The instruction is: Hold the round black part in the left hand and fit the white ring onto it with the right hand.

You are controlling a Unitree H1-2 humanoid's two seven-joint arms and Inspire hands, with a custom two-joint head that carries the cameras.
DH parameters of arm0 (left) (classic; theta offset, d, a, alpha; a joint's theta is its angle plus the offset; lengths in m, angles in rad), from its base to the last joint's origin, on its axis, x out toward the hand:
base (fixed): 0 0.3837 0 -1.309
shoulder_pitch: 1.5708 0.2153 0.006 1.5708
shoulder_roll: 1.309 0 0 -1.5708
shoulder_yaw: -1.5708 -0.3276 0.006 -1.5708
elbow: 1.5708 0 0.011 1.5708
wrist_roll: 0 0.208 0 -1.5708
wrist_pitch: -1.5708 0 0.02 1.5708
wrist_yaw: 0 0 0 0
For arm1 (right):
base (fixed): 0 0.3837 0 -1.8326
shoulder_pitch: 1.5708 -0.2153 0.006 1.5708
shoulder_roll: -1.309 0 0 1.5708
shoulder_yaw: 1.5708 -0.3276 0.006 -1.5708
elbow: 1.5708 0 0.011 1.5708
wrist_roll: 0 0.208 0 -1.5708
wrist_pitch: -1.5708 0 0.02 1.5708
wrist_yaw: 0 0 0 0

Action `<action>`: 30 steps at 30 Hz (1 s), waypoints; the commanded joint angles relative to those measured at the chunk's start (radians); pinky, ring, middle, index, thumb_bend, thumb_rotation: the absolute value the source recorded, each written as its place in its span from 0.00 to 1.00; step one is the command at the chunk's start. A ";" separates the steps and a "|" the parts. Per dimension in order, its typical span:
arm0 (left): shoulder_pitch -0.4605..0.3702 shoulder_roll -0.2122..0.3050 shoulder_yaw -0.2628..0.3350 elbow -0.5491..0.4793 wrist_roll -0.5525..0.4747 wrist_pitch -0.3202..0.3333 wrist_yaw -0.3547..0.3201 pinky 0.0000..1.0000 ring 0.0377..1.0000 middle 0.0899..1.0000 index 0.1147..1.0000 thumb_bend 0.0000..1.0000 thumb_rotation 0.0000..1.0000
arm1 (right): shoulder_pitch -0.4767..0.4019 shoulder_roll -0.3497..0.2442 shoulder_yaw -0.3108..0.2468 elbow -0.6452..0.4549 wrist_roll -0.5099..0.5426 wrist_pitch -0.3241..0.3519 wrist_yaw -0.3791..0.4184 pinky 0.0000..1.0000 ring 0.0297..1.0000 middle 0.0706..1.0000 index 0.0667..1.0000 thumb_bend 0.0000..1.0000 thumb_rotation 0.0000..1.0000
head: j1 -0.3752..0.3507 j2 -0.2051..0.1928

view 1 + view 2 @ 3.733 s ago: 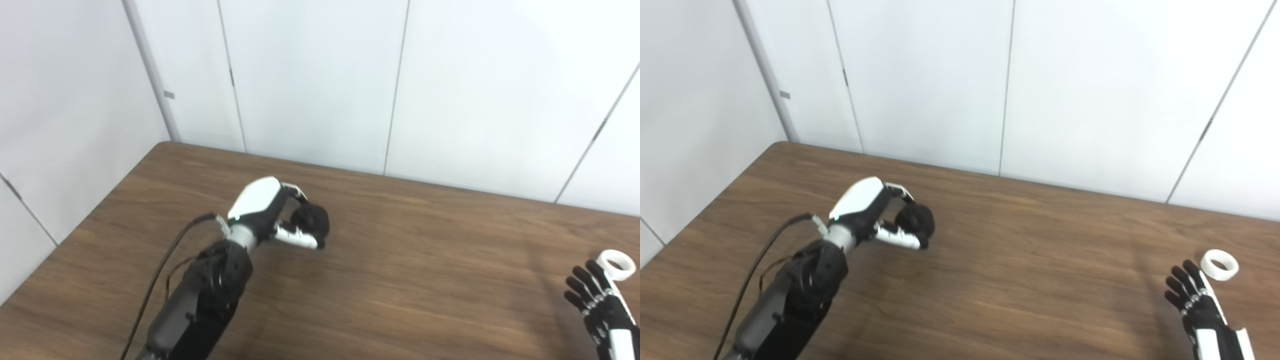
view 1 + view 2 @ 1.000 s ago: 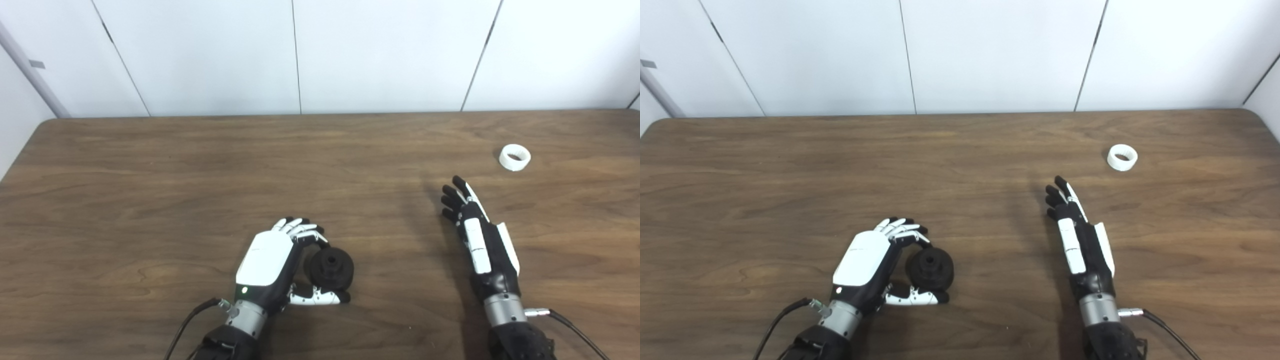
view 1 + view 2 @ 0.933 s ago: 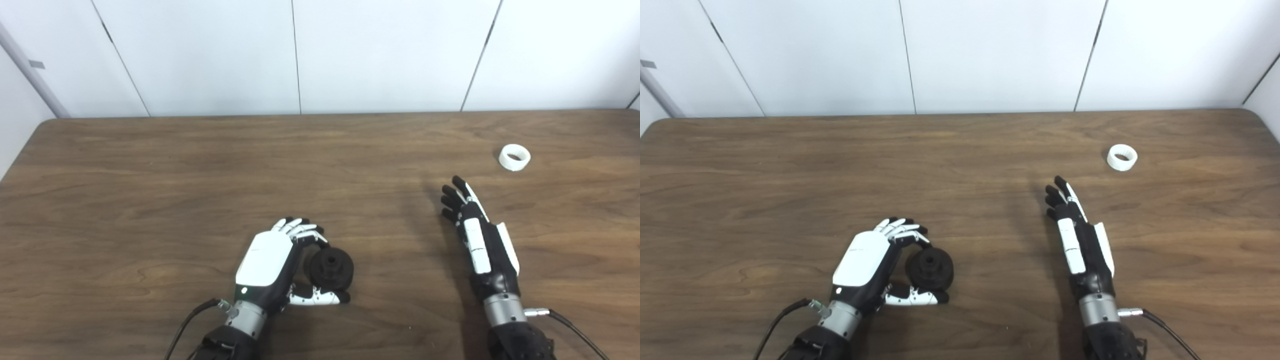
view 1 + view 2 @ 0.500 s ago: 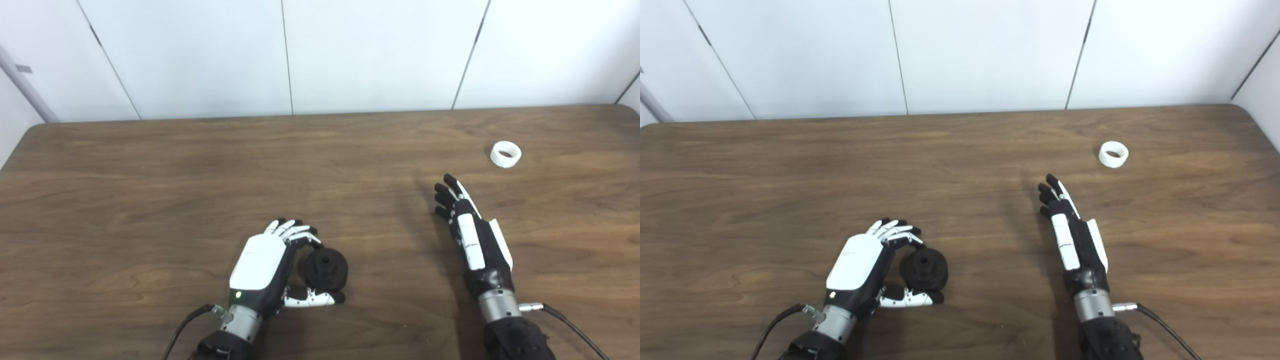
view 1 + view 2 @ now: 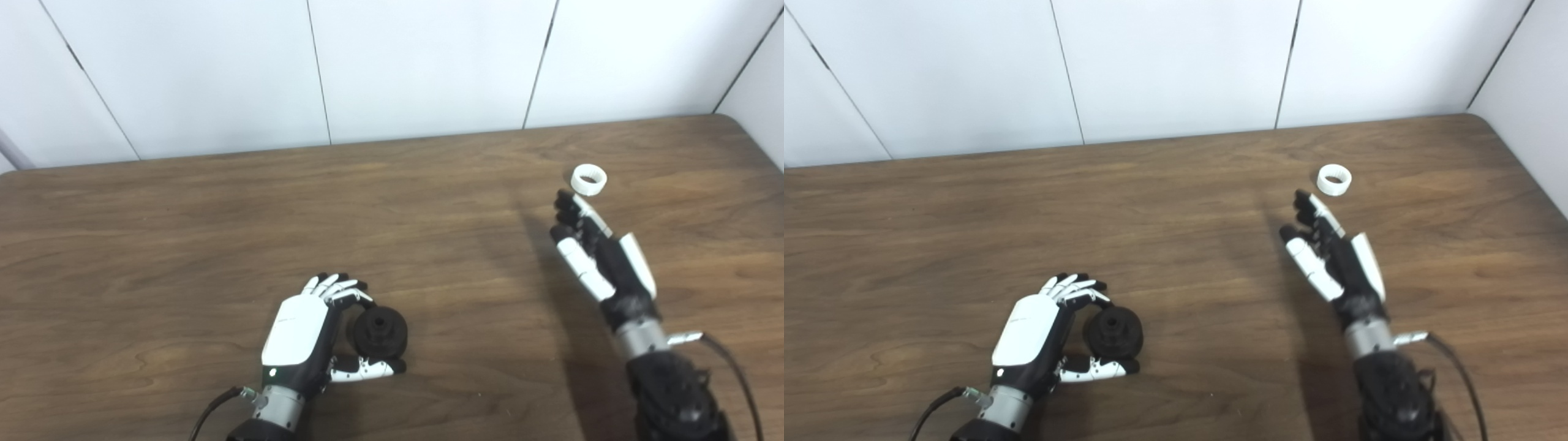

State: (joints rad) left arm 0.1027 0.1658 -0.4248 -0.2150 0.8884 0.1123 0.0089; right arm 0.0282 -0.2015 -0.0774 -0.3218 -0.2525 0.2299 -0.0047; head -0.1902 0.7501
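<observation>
The round black part [image 5: 380, 331] is a stepped disc with a hole in its hub, held near the table's front. My left hand [image 5: 312, 334] is shut on the round black part, fingers over its top and thumb under it. The white ring [image 5: 588, 180] lies flat on the table at the far right; it also shows in the right eye view [image 5: 1333, 180]. My right hand [image 5: 597, 251] is open and empty, above the table, with its fingertips just short of the ring.
The brown wooden table [image 5: 184, 233] runs to a white panelled wall at the back. Its rounded right corner [image 5: 732, 122] and right edge lie close beyond the ring. Cables trail from both wrists at the bottom.
My right hand has reached forward and to the right, up to the white ring. The camera has swung right. My left hand keeps its hold on the black part.
</observation>
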 commanded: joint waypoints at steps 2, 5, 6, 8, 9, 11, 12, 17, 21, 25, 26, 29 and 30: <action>0.056 0.034 -0.009 0.083 -0.001 0.042 -0.075 0.96 0.88 0.77 0.42 0.52 0.05 | -0.068 -0.031 -0.009 -0.060 -0.097 0.047 -0.026 0.81 0.86 0.88 0.85 0.56 0.62 | -0.035 -0.006; 0.053 0.044 -0.003 0.086 -0.006 0.034 -0.070 0.95 0.87 0.77 0.42 0.52 0.05 | -0.111 -0.046 -0.010 -0.062 -0.166 0.105 -0.031 0.85 0.88 0.88 0.84 0.58 0.53 | -0.088 -0.013; 0.052 0.048 0.000 0.088 -0.009 0.029 -0.069 0.95 0.87 0.77 0.42 0.52 0.05 | -0.127 -0.050 -0.009 -0.060 -0.188 0.122 -0.032 0.86 0.88 0.89 0.84 0.59 0.50 | -0.109 -0.016; 0.050 0.057 0.007 0.093 -0.019 0.013 -0.060 0.95 0.87 0.77 0.42 0.52 0.05 | -0.154 -0.060 -0.010 -0.054 -0.212 0.139 -0.029 0.89 0.90 0.90 0.84 0.61 0.48 | -0.134 -0.021; 0.050 0.062 0.009 0.096 -0.024 0.005 -0.057 0.95 0.87 0.76 0.42 0.52 0.05 | -0.167 -0.067 -0.011 -0.050 -0.221 0.146 -0.024 0.89 0.91 0.91 0.84 0.62 0.47 | -0.148 -0.024; 0.048 0.069 0.013 0.100 -0.032 -0.006 -0.053 0.94 0.87 0.76 0.42 0.52 0.05 | -0.189 -0.085 -0.009 -0.038 -0.236 0.153 -0.015 0.87 0.91 0.92 0.86 0.63 0.44 | -0.162 -0.028; 0.047 0.072 0.016 0.103 -0.039 -0.012 -0.053 0.94 0.87 0.76 0.42 0.52 0.05 | -0.201 -0.097 -0.007 -0.031 -0.245 0.158 -0.010 0.87 0.91 0.92 0.87 0.64 0.45 | -0.168 -0.029; 0.049 0.083 0.022 0.098 -0.056 -0.009 -0.065 0.96 0.88 0.77 0.42 0.52 0.05 | -0.257 -0.131 -0.013 0.013 -0.259 0.190 -0.002 0.88 0.93 0.93 0.86 0.65 0.43 | -0.200 -0.034; 0.050 0.093 0.024 0.105 -0.057 -0.017 -0.056 0.95 0.87 0.76 0.42 0.52 0.05 | -0.297 -0.176 0.000 0.067 -0.280 0.190 0.004 0.89 0.94 0.95 0.86 0.66 0.39 | -0.230 -0.038; 0.055 0.099 0.029 0.102 -0.061 -0.026 -0.056 0.94 0.87 0.76 0.42 0.52 0.05 | -0.340 -0.223 0.020 0.137 -0.313 0.188 0.008 0.83 0.92 0.94 0.82 0.68 0.38 | -0.245 -0.040; 0.057 0.100 0.030 0.100 -0.063 -0.028 -0.057 0.94 0.87 0.76 0.42 0.52 0.05 | -0.353 -0.231 0.022 0.158 -0.314 0.190 0.010 0.83 0.92 0.94 0.81 0.68 0.36 | -0.245 -0.040; 0.061 0.102 0.032 0.098 -0.068 -0.031 -0.059 0.95 0.87 0.76 0.42 0.52 0.05 | -0.386 -0.255 0.030 0.210 -0.318 0.209 0.026 0.85 0.96 0.97 0.81 0.70 0.33 | -0.247 -0.042; 0.061 0.103 0.032 0.097 -0.067 -0.030 -0.060 0.95 0.87 0.76 0.42 0.52 0.05 | -0.401 -0.266 0.035 0.236 -0.316 0.217 0.040 0.85 0.96 0.97 0.81 0.70 0.33 | -0.247 -0.042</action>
State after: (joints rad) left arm 0.0957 0.2215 -0.3952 -0.1865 0.8077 0.0249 0.0266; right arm -0.3196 -0.4352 -0.0437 -0.0830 -0.5573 0.4449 0.0310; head -0.4372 0.7072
